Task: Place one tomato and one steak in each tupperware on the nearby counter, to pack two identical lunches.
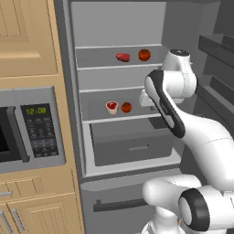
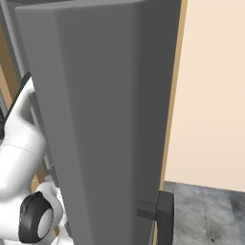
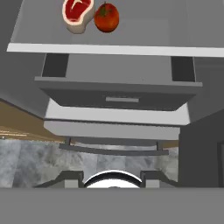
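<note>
Fridge (image 1: 119, 32): we face it open, with its grey door (image 2: 105, 119) swung out on the right and a drawer (image 1: 130, 145) below the shelves.
Upper shelf: one plain red steak (image 1: 123, 57) lies left of a tomato (image 1: 144, 55), apart.
Lower shelf: a fat-rimmed steak (image 3: 78, 13) sits just beside another tomato (image 3: 107, 17).
Pincer: we judge it open and empty, since nothing shows between its tips.
Progress: we judge packing not begun; all four items remain in the fridge.

Open grey fridge (image 1: 119, 32), microwave (image 1: 27, 128), wooden cabinets (image 1: 23, 36)
</note>
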Controlling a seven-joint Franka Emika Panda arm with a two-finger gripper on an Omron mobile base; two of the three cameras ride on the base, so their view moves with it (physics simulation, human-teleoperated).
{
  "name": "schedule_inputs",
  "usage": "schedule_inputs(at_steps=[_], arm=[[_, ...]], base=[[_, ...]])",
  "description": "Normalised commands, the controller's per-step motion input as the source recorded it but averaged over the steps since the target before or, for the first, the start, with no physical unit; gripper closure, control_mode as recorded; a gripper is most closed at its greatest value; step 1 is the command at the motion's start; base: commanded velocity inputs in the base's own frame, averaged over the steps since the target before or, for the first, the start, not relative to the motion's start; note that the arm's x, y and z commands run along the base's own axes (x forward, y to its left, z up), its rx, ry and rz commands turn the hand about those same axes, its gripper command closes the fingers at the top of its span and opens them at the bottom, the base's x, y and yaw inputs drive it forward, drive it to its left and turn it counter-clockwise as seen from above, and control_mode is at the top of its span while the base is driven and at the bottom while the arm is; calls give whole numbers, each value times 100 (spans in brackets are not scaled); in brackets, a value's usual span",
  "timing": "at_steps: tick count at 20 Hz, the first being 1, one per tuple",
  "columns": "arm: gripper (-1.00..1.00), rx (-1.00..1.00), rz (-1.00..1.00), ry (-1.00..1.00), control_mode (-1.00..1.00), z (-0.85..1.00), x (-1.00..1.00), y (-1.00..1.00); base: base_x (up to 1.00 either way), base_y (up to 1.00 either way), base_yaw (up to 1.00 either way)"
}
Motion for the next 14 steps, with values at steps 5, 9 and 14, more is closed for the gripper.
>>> schedule_inputs(at_steps=[5, 9, 14], arm=[[-100, 0, 2, -8, -100, 7, -9, 1], [-100, 0, 1, -28, -100, 54, -15, 18], [-100, 0, 1, -20, -100, 68, 0, 23]], base=[[0, 0, 0], [0, 0, 0], [0, 0, 0]])
